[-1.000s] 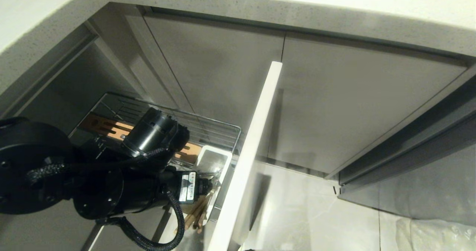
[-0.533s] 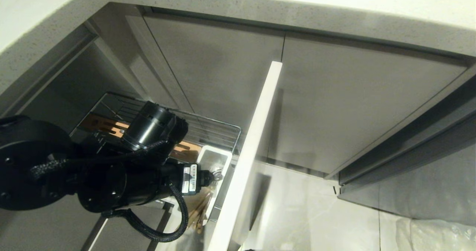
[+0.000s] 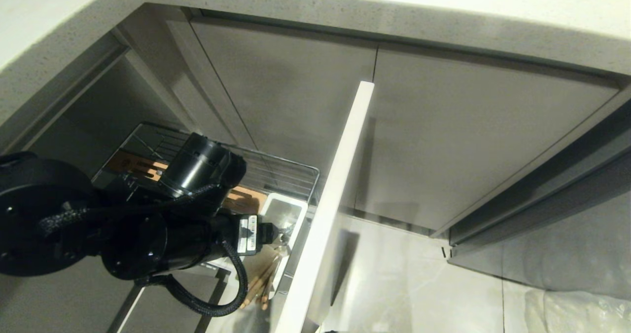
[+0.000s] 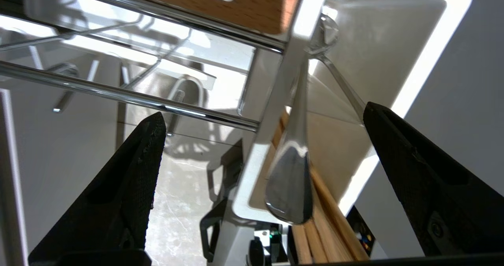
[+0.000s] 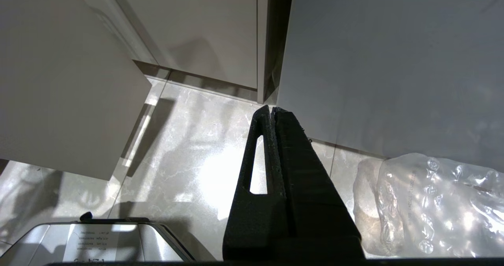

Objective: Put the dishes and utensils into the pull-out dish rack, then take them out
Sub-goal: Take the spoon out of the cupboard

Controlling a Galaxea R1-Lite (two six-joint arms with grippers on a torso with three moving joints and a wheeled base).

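Low at left in the head view: left arm [image 3: 123, 224], black and cabled, reaching into the pull-out dish rack [image 3: 276, 170], a chrome wire basket drawn out below the desk [image 3: 345, 7]. Slotted wooden strip [image 3: 143, 164] partly hidden behind the wrist. Left gripper [image 4: 264, 118] just above the white utensil caddy [image 3: 288, 212], fingers [image 4: 130, 179] spread wide, nothing between them but air, one finger over the chrome wires, the other over the caddy's far rim. Inside the caddy: slim silver fork [image 4: 293, 171], handle end toward the camera, leaning across the caddy's near wall, and light-wood chopsticks [image 4: 321, 214] just beside and beneath it, touching. Chopstick ends also visible below the arm in the head view [image 3: 261, 281]. Further right: pale front panel [image 3: 330, 209] of the rack, seen edge-on, then closed grey cabinet doors [image 3: 468, 140] and pale tiled floor [image 3: 394, 283]. Right gripper [image 5: 273, 112] well apart, over the floor near a crumpled clear plastic bag [image 5: 425, 203], fingers pressed together, empty. Plate and bowl nowhere in sight.
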